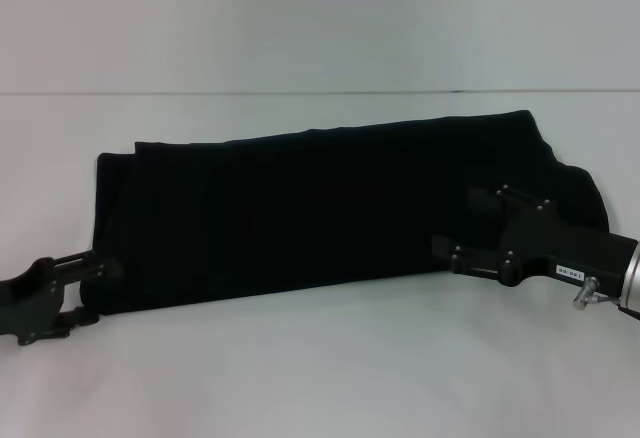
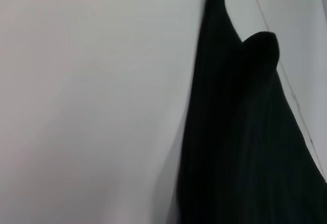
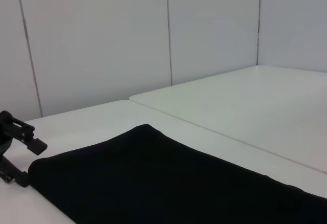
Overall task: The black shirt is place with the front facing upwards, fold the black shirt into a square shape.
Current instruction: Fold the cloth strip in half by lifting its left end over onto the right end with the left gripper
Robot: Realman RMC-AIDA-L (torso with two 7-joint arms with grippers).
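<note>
The left gripper [image 1: 95, 293] is standing with its jaws parted around the black shirt's [image 1: 330, 213] near left corner, not yet pinching it. The right gripper [image 1: 468, 230] is hovering over the shirt's right end; its jaws are apart. The shirt is lying on the white desk [image 1: 320, 378] as a long folded band, so judging by that, the lengthwise folding is finished and the crosswise fold into a square is remaining.

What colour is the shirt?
Plain black; the shirt shows no lettering as it lies folded. Best seen in the head view.
</note>
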